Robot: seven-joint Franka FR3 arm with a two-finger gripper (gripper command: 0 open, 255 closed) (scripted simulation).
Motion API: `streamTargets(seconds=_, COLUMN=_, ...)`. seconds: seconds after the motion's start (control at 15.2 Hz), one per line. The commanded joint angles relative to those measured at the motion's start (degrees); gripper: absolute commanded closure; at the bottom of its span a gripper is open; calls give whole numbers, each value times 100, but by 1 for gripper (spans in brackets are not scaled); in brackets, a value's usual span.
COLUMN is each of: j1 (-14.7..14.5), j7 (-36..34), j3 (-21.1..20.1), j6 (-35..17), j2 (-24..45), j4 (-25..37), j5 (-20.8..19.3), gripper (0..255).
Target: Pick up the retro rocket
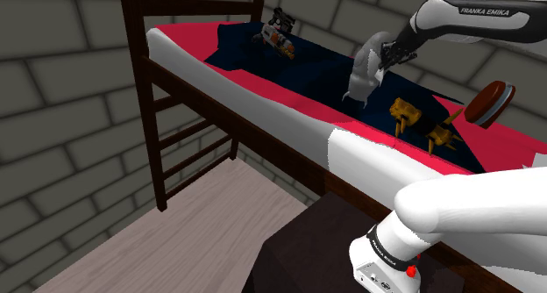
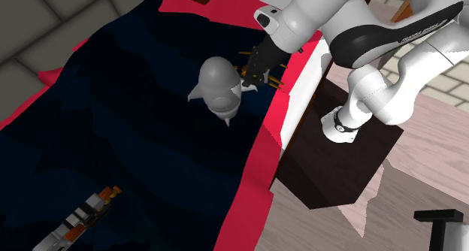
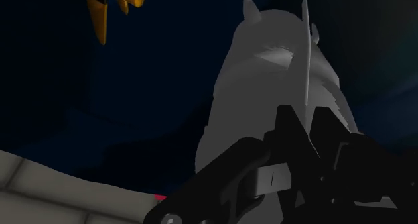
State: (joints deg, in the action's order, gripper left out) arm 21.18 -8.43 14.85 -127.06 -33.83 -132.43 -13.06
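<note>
The retro rocket (image 1: 362, 77) is a plain grey, finned body over the navy blanket (image 1: 307, 67) of the bed. It leans with one end toward the blanket. My black gripper (image 1: 382, 61) is shut on it from the side, clasping a thin fin. From the second exterior view the rocket (image 2: 216, 84) sits just left of the gripper (image 2: 250, 77). In the wrist view the grey rocket (image 3: 274, 88) rises straight ahead of the gripper (image 3: 305, 132), its fin running down between the fingers.
A yellow legged toy (image 1: 421, 120) lies on the blanket close to the rocket, toward the stand. A small robot-like toy (image 1: 279, 30) sits near the dark headboard (image 1: 140, 37). A red-brown disc (image 1: 489, 103) stands at the far side. The bed's white edge (image 1: 263, 103) rests on a raised dark frame.
</note>
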Motion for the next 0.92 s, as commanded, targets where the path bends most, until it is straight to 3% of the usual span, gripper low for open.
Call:
streamTargets(seconds=0.0, j1=-14, j7=17, j3=-12, j6=139, j2=10, j4=166, j5=23, gripper=255)
streamTargets(seconds=0.86, j1=-84, j7=106, j3=-75, j6=960, j2=155, j4=1135, j5=141, gripper=255)
